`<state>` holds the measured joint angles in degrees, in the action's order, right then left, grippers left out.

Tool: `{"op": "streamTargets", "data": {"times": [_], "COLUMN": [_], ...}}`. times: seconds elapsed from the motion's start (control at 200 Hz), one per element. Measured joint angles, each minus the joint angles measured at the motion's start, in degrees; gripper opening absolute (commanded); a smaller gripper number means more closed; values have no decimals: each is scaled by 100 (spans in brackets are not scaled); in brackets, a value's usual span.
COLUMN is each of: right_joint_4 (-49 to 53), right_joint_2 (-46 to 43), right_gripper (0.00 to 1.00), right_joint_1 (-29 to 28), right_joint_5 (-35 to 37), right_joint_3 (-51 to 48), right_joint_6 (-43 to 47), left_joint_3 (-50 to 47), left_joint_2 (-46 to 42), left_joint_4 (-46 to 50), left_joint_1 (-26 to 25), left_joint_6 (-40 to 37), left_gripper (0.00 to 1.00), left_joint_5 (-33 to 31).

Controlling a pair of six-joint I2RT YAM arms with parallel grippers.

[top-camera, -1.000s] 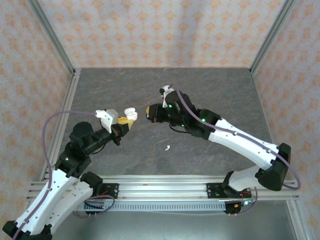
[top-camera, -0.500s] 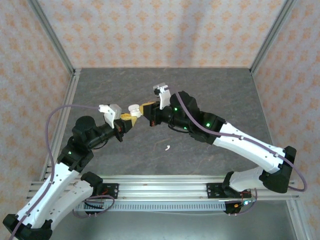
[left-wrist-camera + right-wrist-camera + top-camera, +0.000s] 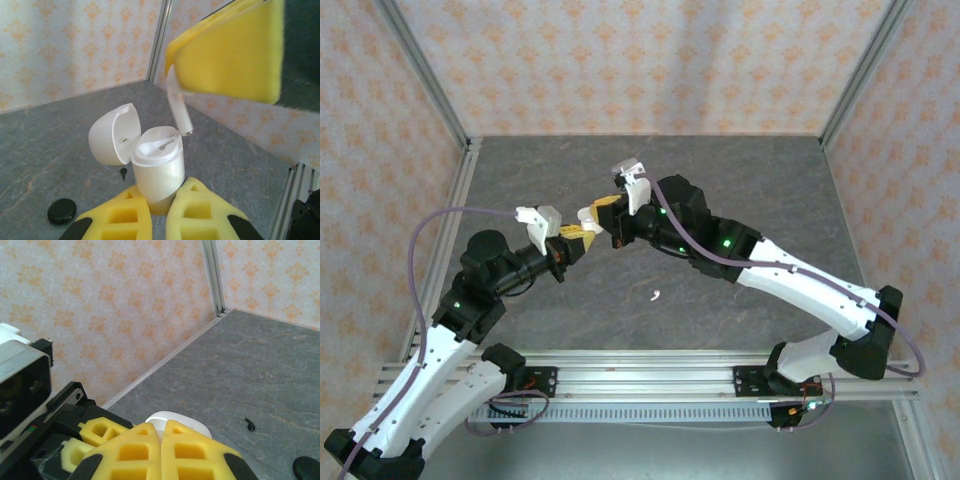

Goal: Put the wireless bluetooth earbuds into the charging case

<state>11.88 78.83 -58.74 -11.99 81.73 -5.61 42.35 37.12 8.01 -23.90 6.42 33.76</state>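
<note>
Though half-hidden, white earbud [image 3: 179, 107] pinched in right fingers [image 3: 230, 55], open case [image 3: 157, 170] in left fingers [image 3: 200, 212]

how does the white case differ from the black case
The white case has its lid flipped open; the black case looks shut. The white case is pinched upright in the left gripper, off the table; the black case lies flat on the table. The white case looks taller, the black case a low disc. Both are small and rounded.
</note>
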Motion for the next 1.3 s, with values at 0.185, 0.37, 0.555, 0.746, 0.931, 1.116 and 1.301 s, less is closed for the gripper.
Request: {"op": "streamTargets", "data": {"times": [0.185,0.37,0.555,0.746,0.931,1.116,1.301], "right_joint_4": [-66,-81,-81,-85,-94,-107,-122], "right_joint_2": [42,44,46,50,76,118,162], "right_gripper": [0,0,0,0,0,0,0], "right_joint_1": [0,0,0,0,0,0,2], "right_joint_5": [2,0,-9,-48,-42,-44,-39], "right_joint_3": [2,2,2,2,2,2,2], "right_joint_6": [153,234,232,232,238,275,278], "left_joint_3": [0,4,4,4,4,11,33], "left_joint_2": [4,4,4,7,15,17,90], "left_joint_4": [-17,-17,-17,-17,-17,-20,-15], "left_joint_1": [0,0,0,0,0,0,0], "left_joint_6": [83,116,122,127,125,127,127], "left_gripper": [0,0,0,0,0,0,0], "left_joint_5": [39,37,37,37,37,35,31]}}
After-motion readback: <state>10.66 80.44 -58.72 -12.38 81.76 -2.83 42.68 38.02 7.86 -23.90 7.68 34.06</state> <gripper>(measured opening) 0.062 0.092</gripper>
